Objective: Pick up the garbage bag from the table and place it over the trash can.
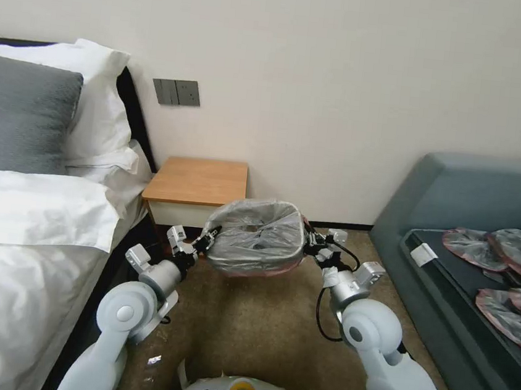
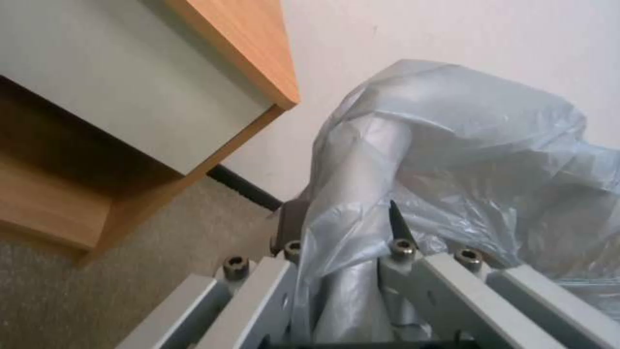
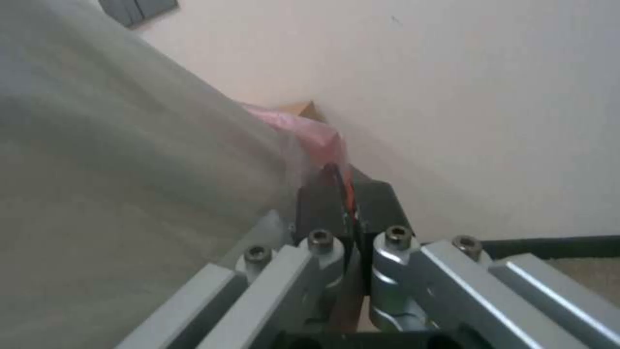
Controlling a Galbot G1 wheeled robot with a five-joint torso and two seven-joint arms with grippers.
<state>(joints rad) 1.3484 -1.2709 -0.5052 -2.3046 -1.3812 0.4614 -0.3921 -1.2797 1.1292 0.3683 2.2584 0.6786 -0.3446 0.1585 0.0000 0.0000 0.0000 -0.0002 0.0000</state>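
Both sets of fingers pinched tight on plastic: left gripper [image 1: 209, 237] clamps one side of the garbage bag [image 1: 259, 238], right gripper [image 1: 310, 240] nips the pinkish-red rim [image 3: 309, 132] opposite. Bag hangs stretched open btwn them, over the carpet just in front of the table [image 1: 197, 180]. Film looks near weightless, limp, slick, prob tears easily, so rim/hem is the best hold w/ gentle tension.

Two pale blue-white arms with round silver-grey joints end in small grey metal grippers, the left gripper [image 1: 209, 237] and the right gripper [image 1: 310, 237], with dark hex screws; a black cable loops beside the right forearm
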